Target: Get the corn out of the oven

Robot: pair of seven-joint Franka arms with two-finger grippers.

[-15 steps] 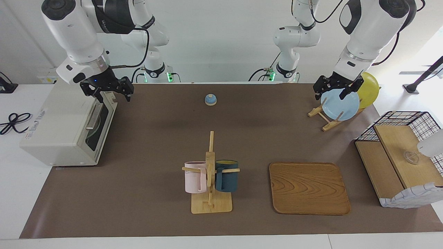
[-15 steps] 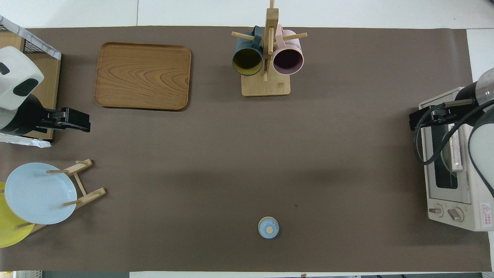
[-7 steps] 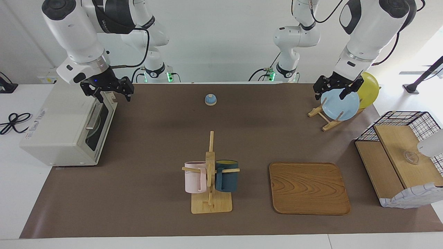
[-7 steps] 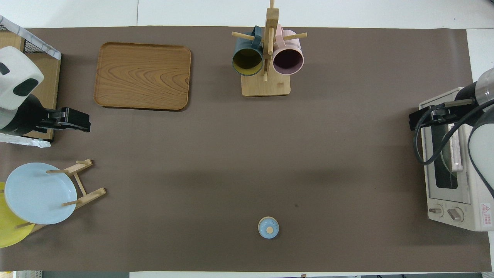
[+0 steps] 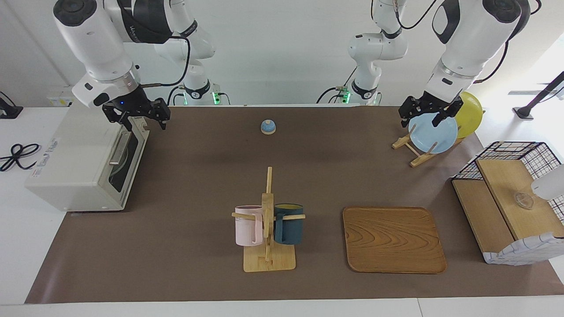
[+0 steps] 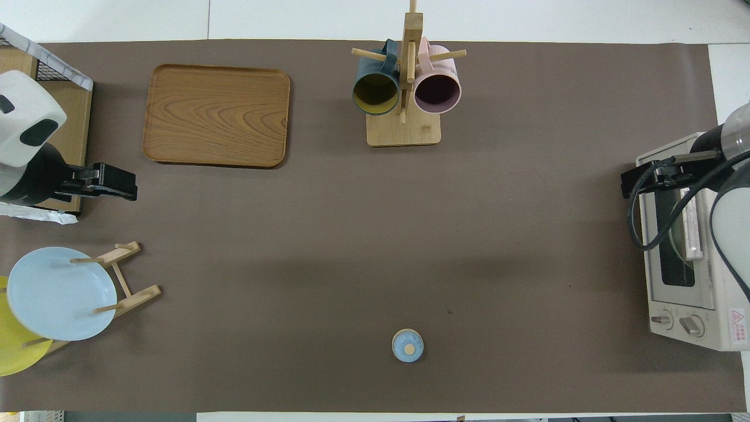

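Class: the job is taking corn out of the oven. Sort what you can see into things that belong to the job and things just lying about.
Job: oven, door shut, no corn visible; right gripper over it.

Lying about: wooden tray, mug rack, plate rack, small blue lid, wire basket; left gripper waits.

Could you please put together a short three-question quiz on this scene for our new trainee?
1. True or false: the oven door is shut.
2. Which mug hangs on the mug tree on the side toward the oven? A) the pink mug B) the dark blue mug C) a yellow mug
3. Over what does each gripper hang?

Key
1. True. The door stands closed, and no corn shows on the table.
2. A.
3. The right gripper is over the oven's top edge, at the end farther from the robots. The left gripper is over bare table between the wooden tray and the plate rack.
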